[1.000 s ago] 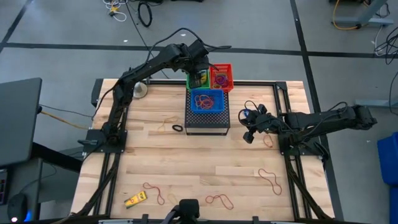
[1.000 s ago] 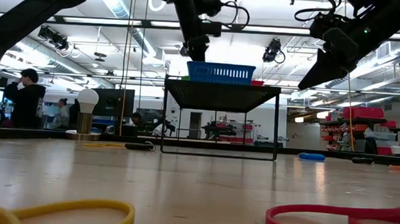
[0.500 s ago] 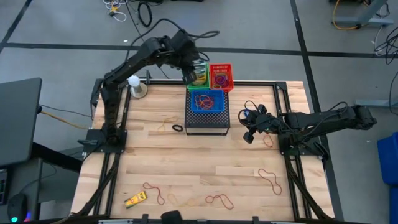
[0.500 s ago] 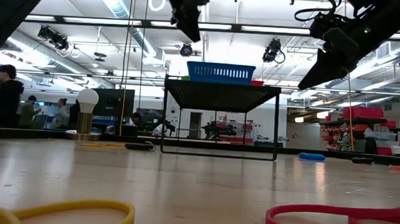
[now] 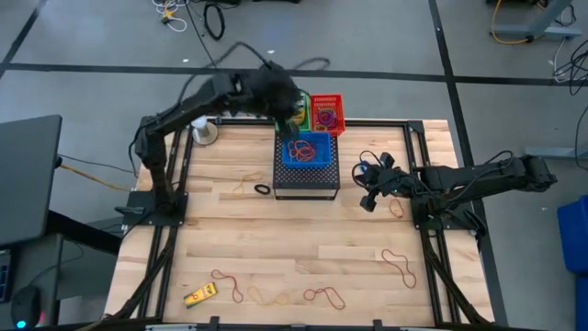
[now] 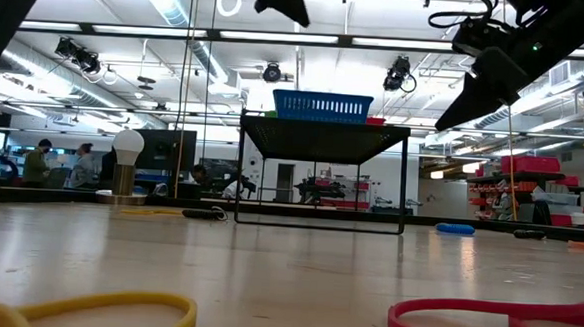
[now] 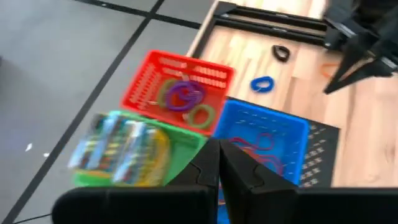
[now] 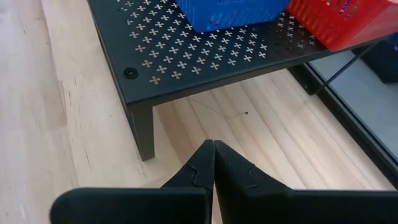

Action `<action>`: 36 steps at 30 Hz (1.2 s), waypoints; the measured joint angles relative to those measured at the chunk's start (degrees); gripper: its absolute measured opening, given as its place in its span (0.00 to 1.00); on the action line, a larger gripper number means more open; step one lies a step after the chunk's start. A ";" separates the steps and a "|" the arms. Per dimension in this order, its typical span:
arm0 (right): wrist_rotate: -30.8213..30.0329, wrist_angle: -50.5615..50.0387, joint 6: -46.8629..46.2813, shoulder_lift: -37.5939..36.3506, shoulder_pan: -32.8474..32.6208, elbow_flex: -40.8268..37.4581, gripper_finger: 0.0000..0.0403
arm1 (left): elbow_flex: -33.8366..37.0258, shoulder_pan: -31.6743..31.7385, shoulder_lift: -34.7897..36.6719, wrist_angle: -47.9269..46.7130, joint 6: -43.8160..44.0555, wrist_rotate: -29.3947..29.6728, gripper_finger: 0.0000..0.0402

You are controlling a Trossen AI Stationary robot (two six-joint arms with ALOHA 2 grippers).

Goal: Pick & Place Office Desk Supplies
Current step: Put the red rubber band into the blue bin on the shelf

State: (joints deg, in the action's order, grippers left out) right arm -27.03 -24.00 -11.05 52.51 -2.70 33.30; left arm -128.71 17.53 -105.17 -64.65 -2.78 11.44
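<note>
Three small baskets stand on a black perforated stand (image 5: 306,179) at the table's far edge. The green one (image 7: 168,144) holds printed boxes, the red one (image 7: 144,87) purple and green rings, the blue one (image 7: 292,134) red rubber bands. My left gripper (image 7: 219,163) is shut and empty, high above the baskets (image 6: 285,3). My right gripper (image 8: 214,155) is shut and empty, right of the stand (image 5: 366,202). Rubber bands (image 5: 397,262) and a yellow item (image 5: 199,294) lie on the near table.
A black ring (image 5: 263,189) lies left of the stand, and a blue ring (image 7: 262,83) and another black ring (image 7: 281,53) lie to its right. More bands (image 5: 323,295) lie along the near edge. A white lamp (image 5: 207,131) stands at the far left. People move in the room beyond.
My left gripper has risen from the green basket, rolling as it went. Its fingers have shut with nothing between them. The baskets and the right arm have stayed where they were.
</note>
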 joint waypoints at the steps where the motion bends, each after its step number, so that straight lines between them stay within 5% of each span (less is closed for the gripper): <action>1: 0.00 -0.02 -0.01 0.00 0.00 0.00 0.03 | 2.22 -1.16 0.57 1.88 0.63 0.55 0.03; 13: 1.51 0.05 0.31 0.00 0.00 0.00 0.03 | 39.24 -13.49 15.92 36.63 10.06 9.12 0.02; 20: 2.12 -3.90 2.42 0.00 -0.05 0.71 0.03 | 55.25 -19.84 23.17 48.12 13.38 15.47 0.02; 26: 3.11 -9.75 -0.47 0.00 -0.94 4.68 0.01 | 69.20 -21.66 28.46 63.69 12.81 14.86 0.02; 36: 3.39 -28.67 -15.72 6.31 -8.32 15.28 0.00 | 88.45 -21.55 31.68 95.51 12.64 3.96 0.02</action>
State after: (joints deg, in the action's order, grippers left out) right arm -23.64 -52.66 -26.77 58.82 -11.02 48.58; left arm -40.26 -4.03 -73.50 30.86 9.86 15.40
